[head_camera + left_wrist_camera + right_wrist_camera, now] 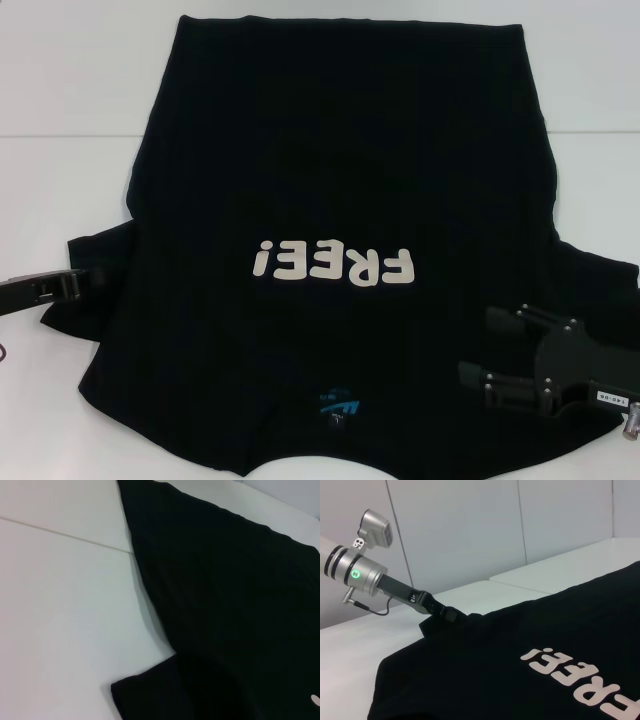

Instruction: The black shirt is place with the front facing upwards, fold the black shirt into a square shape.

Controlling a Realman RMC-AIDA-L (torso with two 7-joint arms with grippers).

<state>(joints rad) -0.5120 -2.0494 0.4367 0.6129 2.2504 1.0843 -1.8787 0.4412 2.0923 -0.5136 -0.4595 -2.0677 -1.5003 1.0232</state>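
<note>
Shirt: your black shirt [340,180] lies flat on the white surface [60,190], front up, collar nearest you.
Letters: "FREE!" [333,266] reads upside down.
Left gripper [88,283]: at the left sleeve edge; you cannot tell its fingers' state.
Right gripper [490,352]: over the right shoulder, fingers [505,321] spread.

white table [60,200], pale wall [470,530]

Large plain black short-sleeved cloth T-shirt [340,200] spread flat on white desk [60,190], front upward. White block letters "FREE!" [333,266] seen inverted in head view. Small blue neck label [340,405] at near edge; sleeves spread outward.
</note>
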